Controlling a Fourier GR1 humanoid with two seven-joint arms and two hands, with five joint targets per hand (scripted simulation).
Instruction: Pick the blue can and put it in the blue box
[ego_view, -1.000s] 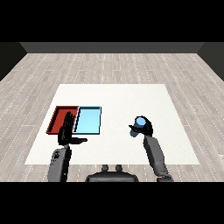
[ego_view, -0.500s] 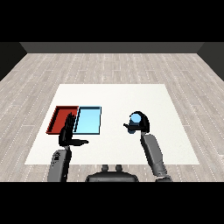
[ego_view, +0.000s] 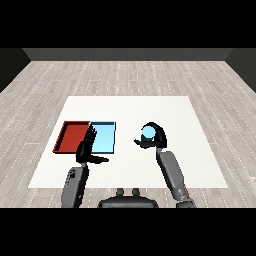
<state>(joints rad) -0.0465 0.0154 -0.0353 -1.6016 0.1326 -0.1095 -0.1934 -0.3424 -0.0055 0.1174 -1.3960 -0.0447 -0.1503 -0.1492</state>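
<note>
Blue can (ego_view: 148, 132) sits in the right hand (ego_view: 154, 139), black fingers and thumb curled round it, its pale blue top facing up toward the view. Can and hand are to the right of the light blue tray (ego_view: 103, 138), clear of its rim, over the white table (ego_view: 180, 115). Whether the can is lifted off the table or resting on it, I cannot tell. The grey right forearm (ego_view: 172, 172) runs down from the hand to the lower right. To the left of the light blue tray, touching it, lies the red tray (ego_view: 71, 137). The left hand (ego_view: 88, 149) is over the near edge where the two trays meet, fingers straight and pointing up, thumb stuck out toward the right, holding nothing
</note>
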